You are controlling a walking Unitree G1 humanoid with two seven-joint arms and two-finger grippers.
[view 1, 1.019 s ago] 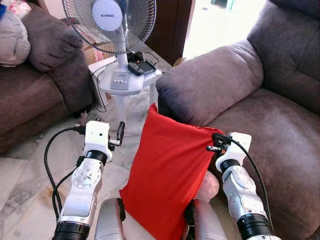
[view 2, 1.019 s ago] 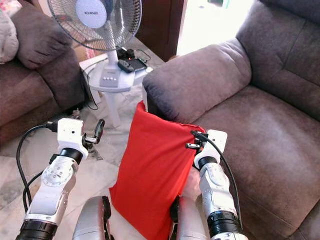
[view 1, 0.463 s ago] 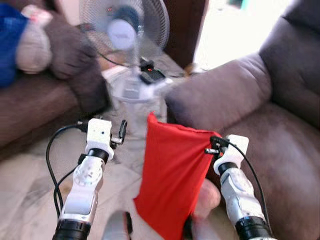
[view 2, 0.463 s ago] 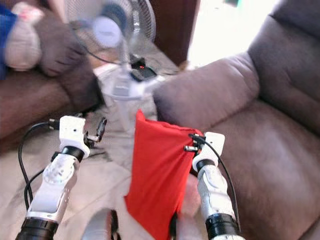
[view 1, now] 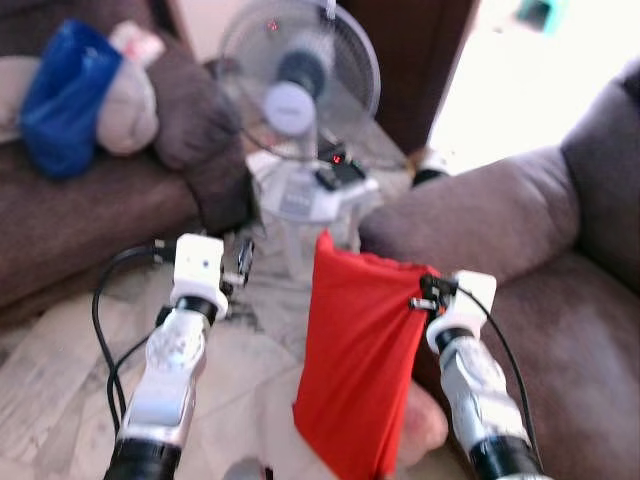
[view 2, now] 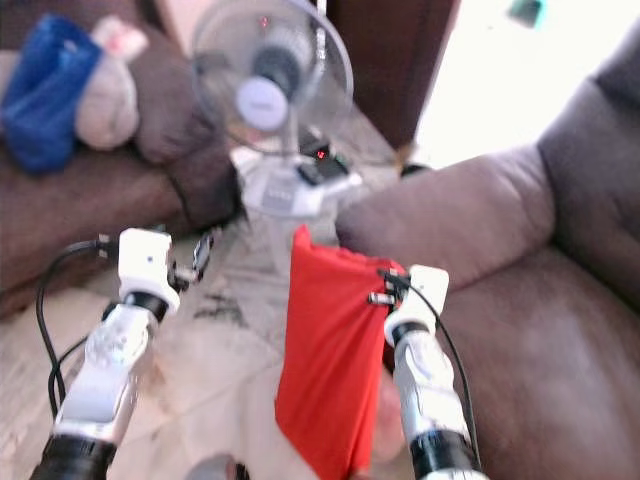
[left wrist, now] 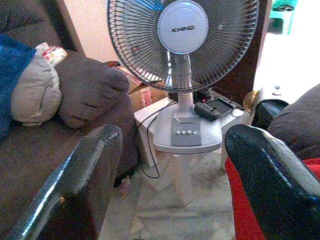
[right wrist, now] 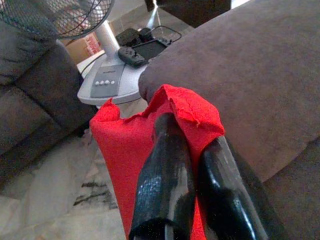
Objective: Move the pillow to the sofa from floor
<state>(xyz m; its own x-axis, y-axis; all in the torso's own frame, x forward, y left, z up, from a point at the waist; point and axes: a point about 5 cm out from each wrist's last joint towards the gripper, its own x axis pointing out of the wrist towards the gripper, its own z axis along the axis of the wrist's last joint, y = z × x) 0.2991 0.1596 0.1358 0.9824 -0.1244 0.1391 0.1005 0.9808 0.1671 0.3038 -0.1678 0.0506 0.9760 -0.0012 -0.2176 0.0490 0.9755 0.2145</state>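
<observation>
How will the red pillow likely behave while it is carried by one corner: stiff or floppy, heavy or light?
Probably floppy: the red pillow hangs long and narrow below the right gripper, whose fingers pinch a bunched corner. Likely light, since one corner pinch holds it up. It may swing, as nothing supports its lower end.

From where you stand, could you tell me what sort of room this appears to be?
Most likely a home living room: a brown sofa on the right and a second sofa on the left, a table fan on a small white table between them, and a marble-look tiled floor.
</observation>
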